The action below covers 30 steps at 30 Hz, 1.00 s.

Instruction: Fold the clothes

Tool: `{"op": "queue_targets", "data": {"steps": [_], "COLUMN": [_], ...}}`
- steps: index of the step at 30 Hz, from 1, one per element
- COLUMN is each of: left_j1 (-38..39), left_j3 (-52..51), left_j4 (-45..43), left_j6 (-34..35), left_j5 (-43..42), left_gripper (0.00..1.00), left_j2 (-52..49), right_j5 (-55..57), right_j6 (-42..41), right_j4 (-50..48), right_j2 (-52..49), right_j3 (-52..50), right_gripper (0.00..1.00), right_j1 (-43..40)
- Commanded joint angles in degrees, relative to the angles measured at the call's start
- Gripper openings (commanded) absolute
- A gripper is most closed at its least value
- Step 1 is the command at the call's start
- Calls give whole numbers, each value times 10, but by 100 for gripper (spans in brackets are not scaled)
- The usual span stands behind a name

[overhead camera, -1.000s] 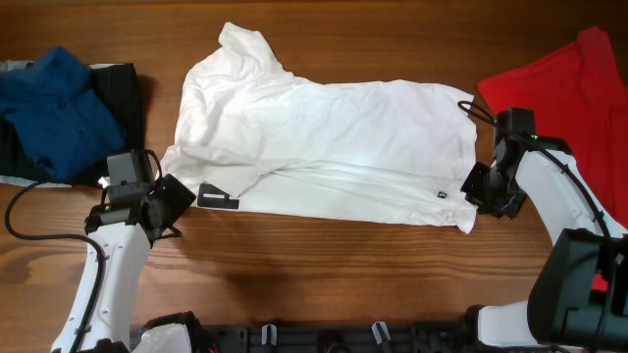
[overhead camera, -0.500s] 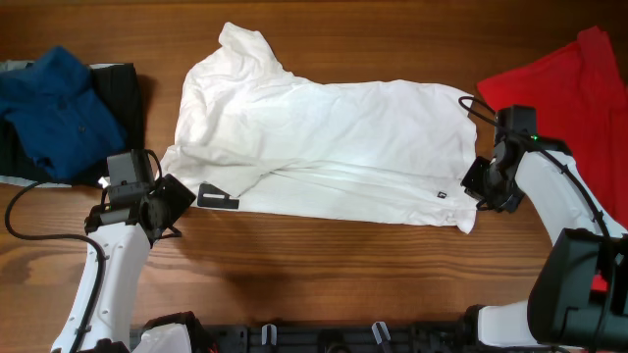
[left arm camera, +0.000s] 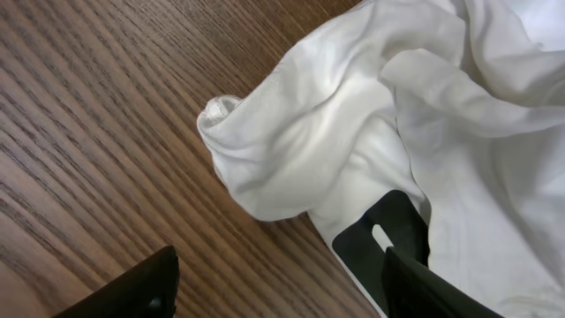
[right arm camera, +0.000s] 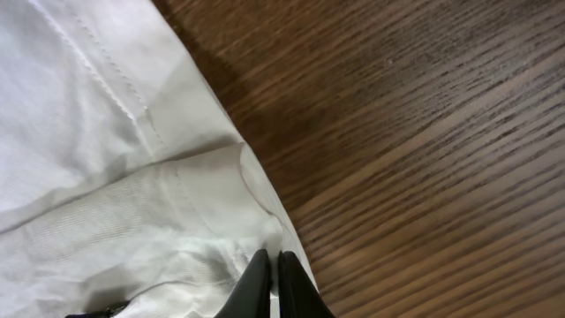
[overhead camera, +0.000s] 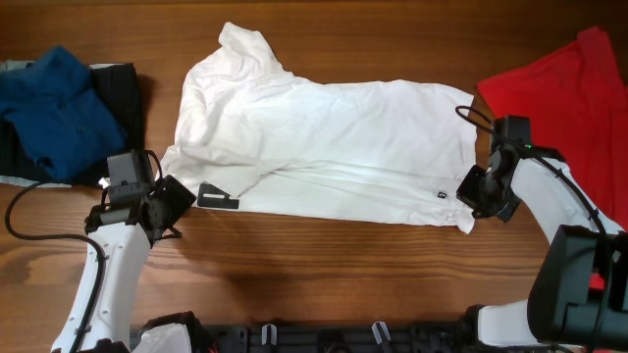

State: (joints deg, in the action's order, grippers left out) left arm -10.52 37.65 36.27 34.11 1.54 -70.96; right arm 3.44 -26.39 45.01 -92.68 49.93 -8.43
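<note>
Pinching white T-shirt point(overhead camera: 324, 147) hem, 4 o'clock, w/ R gripper point(right arm camera: 274, 274); L gripper point(left arm camera: 278, 283) wide, empty. Next you'd prob. fold toward 9.

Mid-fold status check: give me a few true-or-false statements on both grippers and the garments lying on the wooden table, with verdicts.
1. The right gripper is shut at the hem corner of the white short-sleeved cloth T-shirt. True.
2. The left gripper is clamped on that shirt. False: its jaws stand open, with the cloth just ahead of them.
3. The red cloth shirt lies under the white one. False: it lies apart, beyond the right gripper.
4. A blue cloth garment lies on the left gripper's side. True.
</note>
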Motion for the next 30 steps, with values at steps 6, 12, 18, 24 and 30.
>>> {"op": "queue_targets", "data": {"steps": [6, 12, 18, 24, 30], "left_j1": [-2, -2, -2, -2, -2], "left_j3": [-2, -2, -2, -2, -2], "left_j4": [0, 6, 7, 7, 12], "left_j6": [-9, -9, -9, -9, -9], "left_j5": [-6, -4, -4, -4, -4], "left_gripper": [73, 73, 73, 73, 73], "left_j2": [5, 5, 5, 5, 5], "right_j5": [-23, -35, -50, -50, -48], "right_j6": [-5, -6, -6, -7, -6], "right_j4": [6, -37, -85, -116, -58], "right_j2": [23, 23, 22, 21, 21], "right_j3": [66, 99, 98, 98, 96], "right_gripper": [4, 4, 4, 27, 47], "right_j1": [2, 2, 2, 2, 2]}}
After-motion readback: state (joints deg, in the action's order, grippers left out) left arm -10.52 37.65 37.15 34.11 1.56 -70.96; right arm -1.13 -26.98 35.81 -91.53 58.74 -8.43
